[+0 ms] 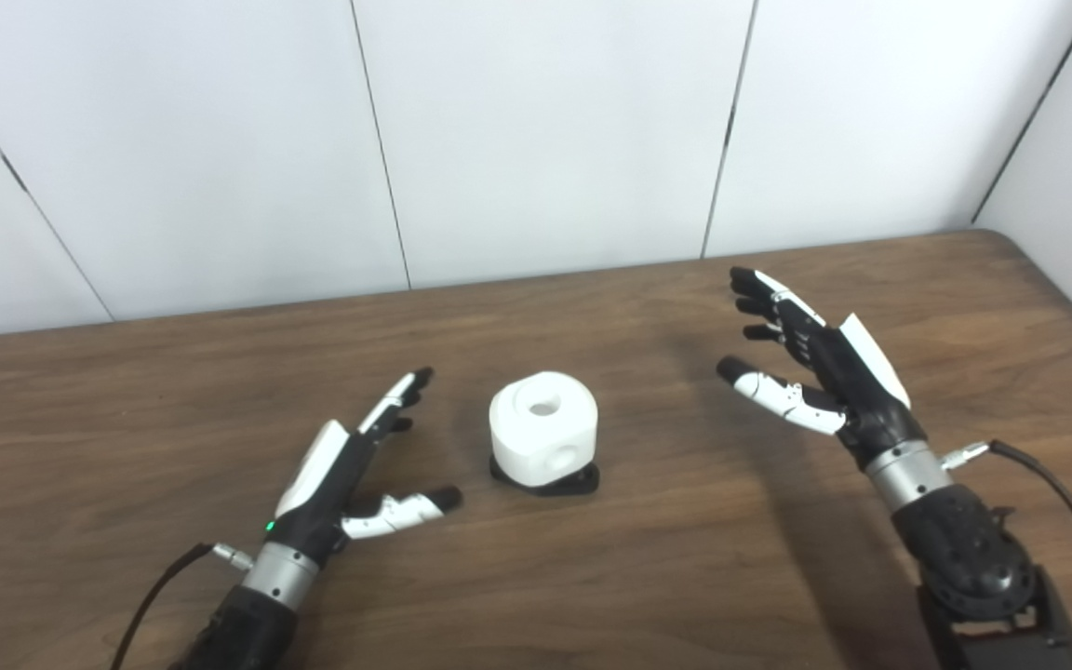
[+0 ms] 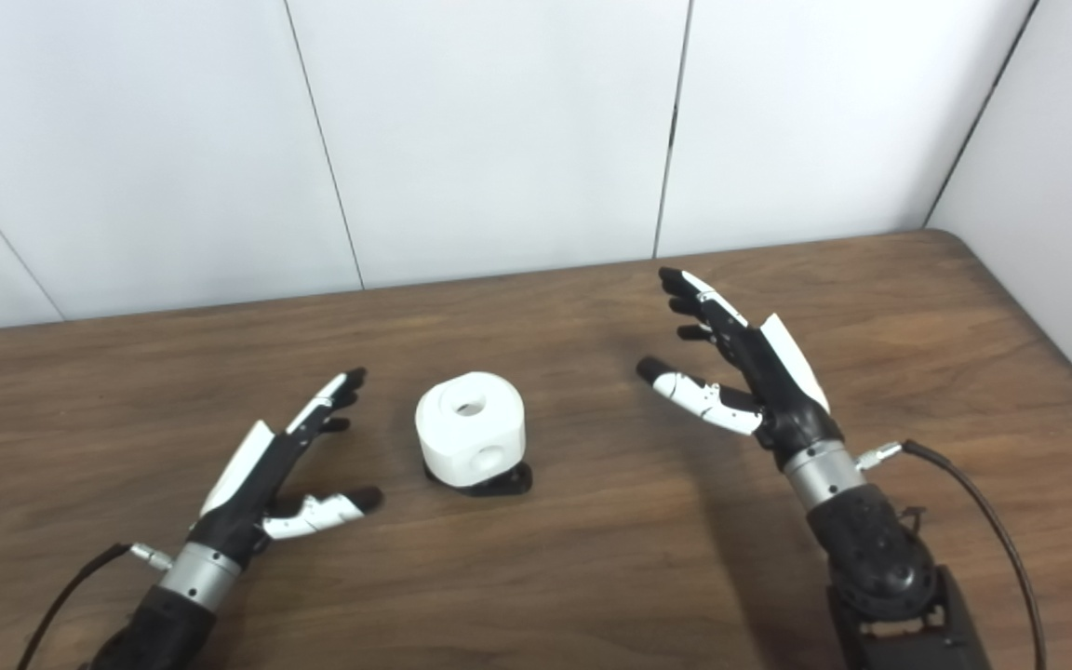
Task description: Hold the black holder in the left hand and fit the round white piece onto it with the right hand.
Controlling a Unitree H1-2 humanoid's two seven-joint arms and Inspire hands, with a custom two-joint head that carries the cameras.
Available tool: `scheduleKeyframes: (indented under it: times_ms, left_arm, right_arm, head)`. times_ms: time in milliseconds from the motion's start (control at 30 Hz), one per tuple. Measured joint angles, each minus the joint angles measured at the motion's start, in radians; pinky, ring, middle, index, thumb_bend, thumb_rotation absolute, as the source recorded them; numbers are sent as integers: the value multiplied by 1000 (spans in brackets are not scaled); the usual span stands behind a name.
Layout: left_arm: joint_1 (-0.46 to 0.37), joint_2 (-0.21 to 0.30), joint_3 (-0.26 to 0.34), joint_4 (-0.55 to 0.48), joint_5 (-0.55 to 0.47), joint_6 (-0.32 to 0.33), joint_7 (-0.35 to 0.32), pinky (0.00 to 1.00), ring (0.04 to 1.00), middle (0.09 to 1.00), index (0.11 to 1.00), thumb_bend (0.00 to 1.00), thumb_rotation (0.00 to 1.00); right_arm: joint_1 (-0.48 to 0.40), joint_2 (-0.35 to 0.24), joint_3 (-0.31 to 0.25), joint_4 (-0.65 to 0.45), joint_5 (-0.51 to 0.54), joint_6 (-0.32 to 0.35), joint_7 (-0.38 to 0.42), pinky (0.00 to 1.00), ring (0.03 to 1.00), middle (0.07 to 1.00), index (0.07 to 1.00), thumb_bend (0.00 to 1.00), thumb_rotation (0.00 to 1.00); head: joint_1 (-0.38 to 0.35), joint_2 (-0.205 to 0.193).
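The round white piece (image 1: 543, 425), with a hole on top and one on its side, sits on the black holder (image 1: 555, 481) in the middle of the wooden table (image 1: 648, 577). Only the holder's low black base shows beneath the piece. My left hand (image 1: 350, 465) is open and empty, low over the table just left of the piece, fingers pointing up and right. My right hand (image 1: 806, 358) is open and empty, raised to the right of the piece, fingers spread toward the wall. Neither hand touches the piece or the holder.
White wall panels (image 1: 545, 140) stand behind the table's far edge. The table's rounded far-right corner (image 1: 1001, 237) meets a side wall. Black cables run from both wrists, the right one (image 1: 1066, 512) looping over the table.
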State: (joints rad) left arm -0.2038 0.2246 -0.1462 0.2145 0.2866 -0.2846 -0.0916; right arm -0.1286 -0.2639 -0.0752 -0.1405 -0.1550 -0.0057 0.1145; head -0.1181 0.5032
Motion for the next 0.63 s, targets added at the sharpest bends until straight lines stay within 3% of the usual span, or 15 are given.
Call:
scheduleKeyframes:
  times_ms: [100,300,533,633]
  left_arm:
    - [-22,-13,33,39,-35,-10,10,896,963,987,991,810,956]
    - [-44,-33,82,65,-116,-13,8,879,968,995,1000,789,994]
    - [-23,-69,137,29,-204,9,9,957,992,1000,1000,790,990]
    - [-13,-86,147,7,-233,32,4,976,995,1000,1000,768,999]
  right_arm:
    - [0,52,-7,16,29,7,-19,807,898,906,898,225,842]
    - [-20,109,-40,17,95,43,-56,818,901,928,922,190,774]
    - [-18,155,-67,27,170,56,-89,831,917,944,942,178,576]
    - [-11,168,-70,50,187,50,-98,847,929,956,953,184,583]
  head:
    - [-5,-12]
    - [-2,-20]
    - [23,-20]
    - [31,-22]
